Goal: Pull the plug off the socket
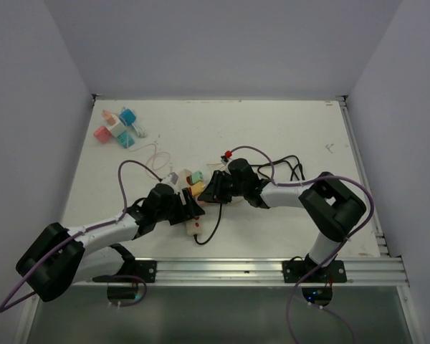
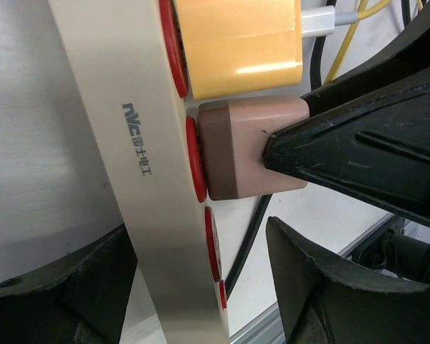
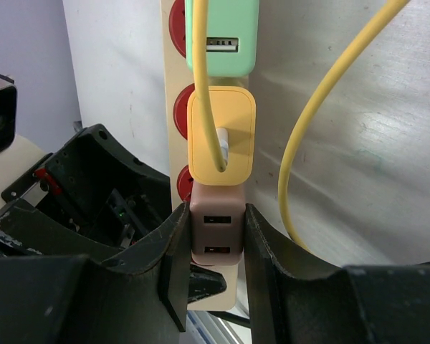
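Note:
A cream power strip, the socket (image 2: 129, 143) (image 3: 168, 72), lies on the table between the two arms (image 1: 196, 226). Three plugs stand in a row in its red outlets: green (image 3: 222, 36), yellow (image 3: 222, 136) (image 2: 236, 43) and pink-brown (image 3: 216, 229) (image 2: 236, 150). My right gripper (image 3: 215, 251) (image 1: 205, 192) is shut on the pink-brown plug, one finger flat on each side, and the plug sits seated against the strip. My left gripper (image 2: 201, 287) (image 1: 189, 212) straddles the strip's near end with its jaws open; a gap shows beside the right finger (image 2: 315, 287).
A yellow cable (image 3: 322, 107) runs from the yellow plug over the table. A black cord (image 2: 247, 236) comes out of the strip's near end and curves off to the right. Several coloured blocks (image 1: 118, 127) lie at the back left, black cable (image 1: 290, 168) at the right, and an aluminium rail (image 1: 272, 269) lines the front edge.

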